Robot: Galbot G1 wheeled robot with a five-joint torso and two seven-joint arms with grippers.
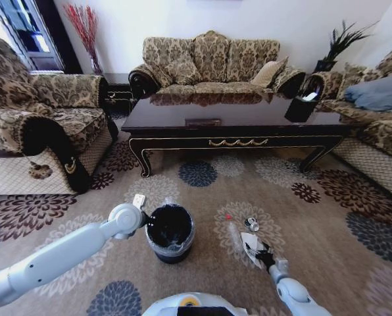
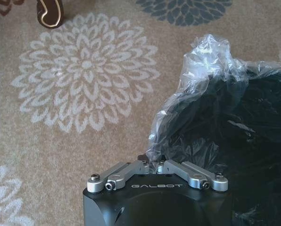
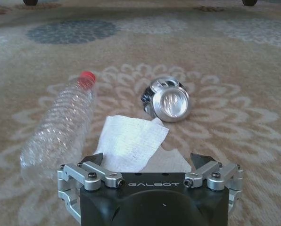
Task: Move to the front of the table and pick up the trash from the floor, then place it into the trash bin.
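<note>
left gripper [image 2: 158,168] pinches bin liner [image 2: 197,94]; right gripper [image 3: 147,162] wide over paper [image 3: 131,141], between bottle [image 3: 60,127] and can [image 3: 169,101].

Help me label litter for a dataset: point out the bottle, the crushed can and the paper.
bottle [image 3: 60,125], right wrist view, ribbed clear body.
crushed can [image 3: 171,102], right wrist view, shiny end.
paper [image 3: 131,141], right wrist view, white upper sheet.

Glossy dark wood table [image 1: 235,115]; crinkly clear plastic bottle [image 3: 60,125]; shiny, probably metal, can [image 3: 168,100]; matt woven carpet [image 3: 235,70].
</note>
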